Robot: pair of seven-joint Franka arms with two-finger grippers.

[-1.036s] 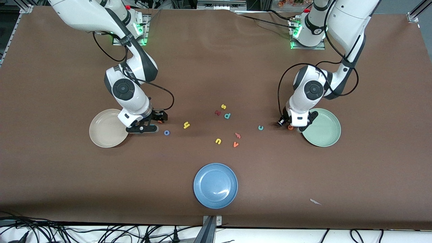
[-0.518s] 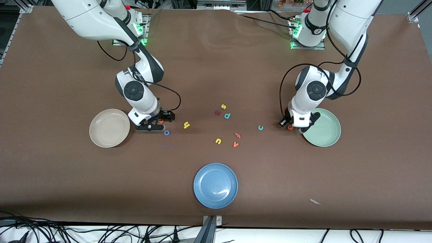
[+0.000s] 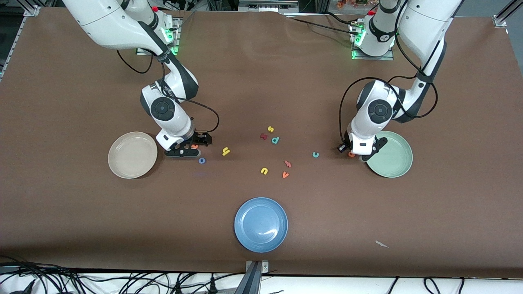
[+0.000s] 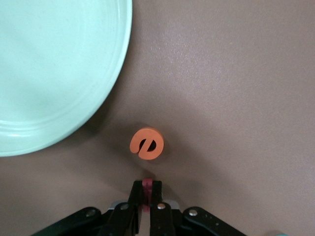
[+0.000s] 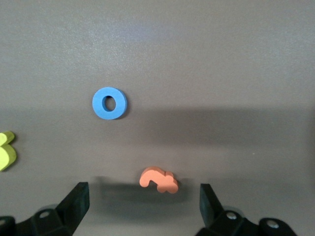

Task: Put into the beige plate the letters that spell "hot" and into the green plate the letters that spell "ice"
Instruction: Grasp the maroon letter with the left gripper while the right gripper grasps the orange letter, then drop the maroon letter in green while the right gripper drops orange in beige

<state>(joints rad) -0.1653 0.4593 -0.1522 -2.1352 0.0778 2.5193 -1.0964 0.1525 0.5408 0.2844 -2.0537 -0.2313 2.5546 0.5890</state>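
Beside the green plate (image 3: 393, 155) my left gripper (image 3: 358, 155) (image 4: 146, 185) stands low at the table, shut on the thin dark red i (image 4: 147, 183). The orange e (image 3: 351, 154) (image 4: 146, 143) lies just ahead of it, next to the plate's rim (image 4: 106, 93). The teal c (image 3: 315, 154) lies toward the table's middle. My right gripper (image 3: 191, 148) (image 5: 142, 194) is open, low over the orange t (image 5: 158, 180), which lies between its fingers. The blue o (image 3: 202, 160) (image 5: 109, 103) and yellow h (image 3: 225, 151) (image 5: 6, 150) lie close by. The beige plate (image 3: 132, 154) holds nothing.
A blue plate (image 3: 261, 224) sits near the front edge. In the middle lie a yellow s (image 3: 270, 129), a dark red letter (image 3: 263, 136), a teal p (image 3: 275, 140), a yellow u (image 3: 264, 170), an orange v (image 3: 285, 174) and a salmon letter (image 3: 288, 164).
My left gripper has closed on the dark red i. The right gripper has moved away from the beige plate and now stands over the orange t.
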